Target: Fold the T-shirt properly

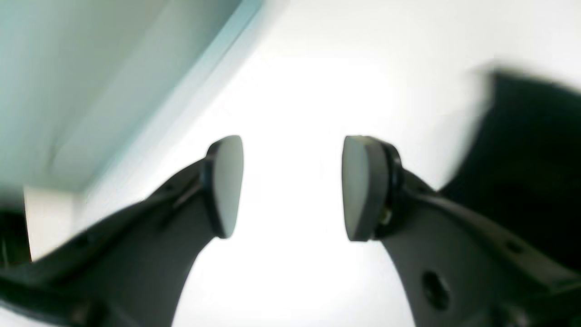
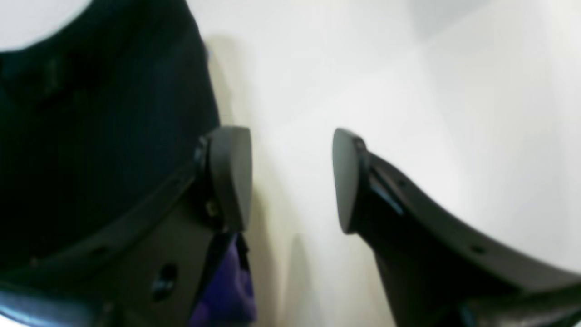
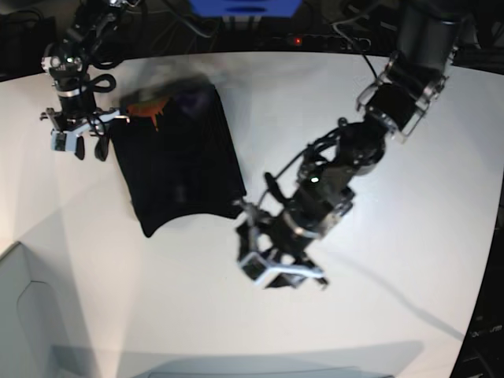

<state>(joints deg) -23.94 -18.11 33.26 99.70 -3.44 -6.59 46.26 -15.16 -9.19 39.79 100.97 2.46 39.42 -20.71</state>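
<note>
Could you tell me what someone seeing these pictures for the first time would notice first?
Probably the black T-shirt, lying folded into a compact shape on the white table, an orange print showing at its far edge. Next, the two dark arms flanking it: the left gripper hangs open off the shirt's near corner, and the right gripper stands open at its opposite side, neither holding cloth.

Both arms are showing black jointed housings with loose black cables; each pincer, left pincer [image 1: 292, 188] and right pincer [image 2: 292, 179], is wearing flat grey pads [image 1: 227, 184].
</note>
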